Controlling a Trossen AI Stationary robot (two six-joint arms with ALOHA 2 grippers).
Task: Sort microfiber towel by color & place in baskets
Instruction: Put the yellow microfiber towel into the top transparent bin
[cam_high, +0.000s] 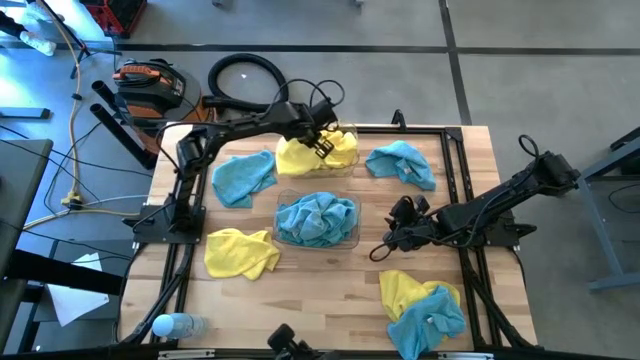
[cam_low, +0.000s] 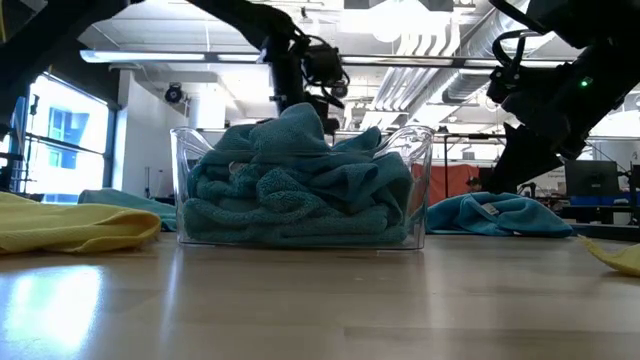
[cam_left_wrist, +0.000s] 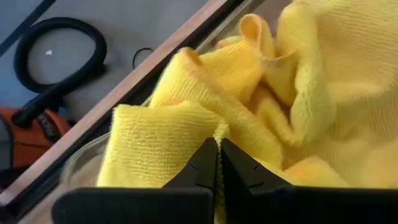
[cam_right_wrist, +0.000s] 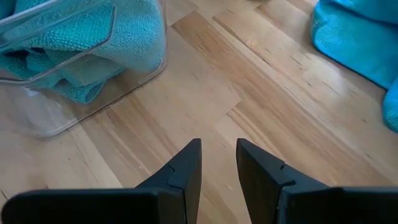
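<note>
A: While the camera-side edge of the table holds a yellow-and-blue towel pair (cam_high: 425, 308) and 1 loose yellow towel (cam_high: 240, 252), what sits mid-table?

B: The blue basket (cam_high: 352, 240), a clear bin already heaped with turquoise cloths. Just beside it hovers the right gripper (cam_high: 392, 240), low over bare wood, fingers (cam_right_wrist: 185, 167) parted a little and holding nothing. The basket's corner lies ahead of them to one side, and a blue towel (cam_right_wrist: 357, 37) ahead to the other; neither touches the fingers.

A: And farther back?

B: 2 more blue towels lie loose, 1 on the left (cam_high: 243, 177) and 1 on the right (cam_high: 402, 162). Between them is the yellow basket (cam_high: 345, 165), with the left gripper (cam_high: 322, 143) over its yellow pile (cam_left_wrist: 298, 81). Its fingers (cam_left_wrist: 205, 163) are pressed together; a yellow edge runs right up to their tips, but I cannot say whether any cloth is pinched between them.

A: So which step is this?

B: I judge a yellow towel is being delivered at the far basket, while the right arm is between picks. Next, the left needs to let go of any cloth and lift clear; the right must swing over a loose blue towel, spread wider, drop and pinch a fold.
</note>
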